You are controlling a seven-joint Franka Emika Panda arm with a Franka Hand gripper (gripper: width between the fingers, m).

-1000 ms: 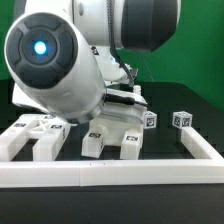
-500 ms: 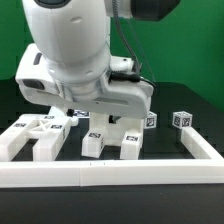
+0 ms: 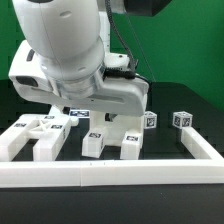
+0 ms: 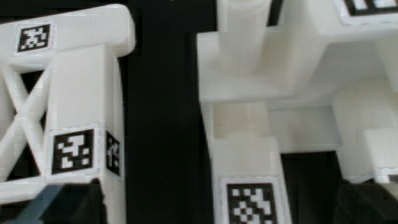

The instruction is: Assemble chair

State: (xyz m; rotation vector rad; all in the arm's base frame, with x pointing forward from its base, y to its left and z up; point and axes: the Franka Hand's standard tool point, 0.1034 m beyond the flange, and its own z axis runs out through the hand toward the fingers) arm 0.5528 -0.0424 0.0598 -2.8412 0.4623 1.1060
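The chair lies as loose white tagged pieces on the black table. A ladder-like frame piece [image 3: 32, 130] is at the exterior view's left and also shows in the wrist view [image 4: 71, 95]. A blocky piece with two legs [image 3: 112, 140] lies in the middle. Two small cubes [image 3: 150, 121] [image 3: 182, 119] stand to the right. My gripper [image 4: 222, 208] hangs over the blocky piece [image 4: 267, 110], open, with one tagged leg [image 4: 249, 195] between its dark fingertips [image 4: 59, 205]. It holds nothing. In the exterior view the big white hand [image 3: 85, 85] hides the fingers.
A long low white border rail [image 3: 110, 174] runs along the front and turns back at the exterior view's right [image 3: 205, 145]. A green wall stands behind.
The arm has turned, still tilted, over the pieces and shifted slightly toward the exterior view's left. The chair pieces have not moved.
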